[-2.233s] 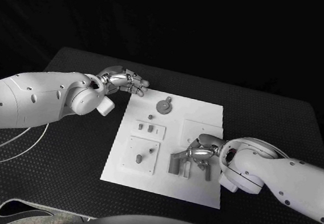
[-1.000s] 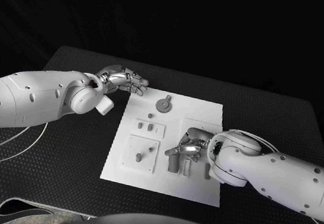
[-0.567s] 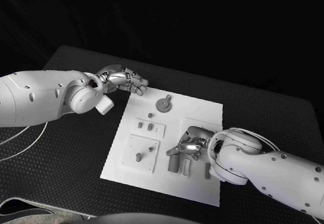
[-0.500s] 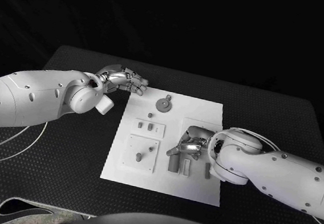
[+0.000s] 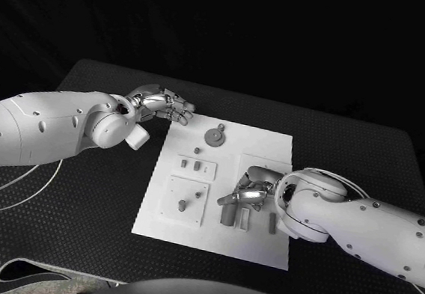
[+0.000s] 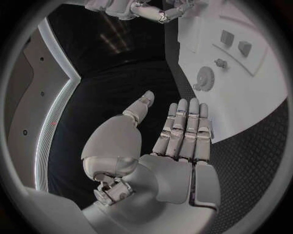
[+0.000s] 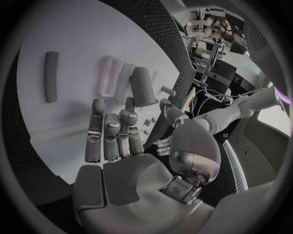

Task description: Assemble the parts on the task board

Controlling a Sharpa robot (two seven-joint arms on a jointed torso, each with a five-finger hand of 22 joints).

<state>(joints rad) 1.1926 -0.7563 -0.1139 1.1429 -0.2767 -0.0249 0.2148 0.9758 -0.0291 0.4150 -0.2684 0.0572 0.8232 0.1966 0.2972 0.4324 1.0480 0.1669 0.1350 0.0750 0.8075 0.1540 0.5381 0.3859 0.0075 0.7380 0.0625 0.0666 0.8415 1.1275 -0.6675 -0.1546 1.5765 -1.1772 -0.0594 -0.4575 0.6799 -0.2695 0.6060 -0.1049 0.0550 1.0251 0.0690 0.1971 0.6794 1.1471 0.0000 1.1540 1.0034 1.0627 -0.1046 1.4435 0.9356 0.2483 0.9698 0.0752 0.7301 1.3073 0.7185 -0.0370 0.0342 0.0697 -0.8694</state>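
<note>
Lying perhaps lengthwise toward robot: part (image 5: 228, 217)

A lab (equipment racks (image 7: 210, 36) beyond the black table (image 5: 95, 197)).

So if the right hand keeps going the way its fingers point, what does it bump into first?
Probably the upright grey part just beyond the right hand's fingertips, standing on the task board. How near it is stays unclear.

Left hand (image 5: 162, 104) flat, fingers straight, holding nothing. Right hand (image 5: 249, 193) lowered, fingers extended, nothing gripped.
</note>
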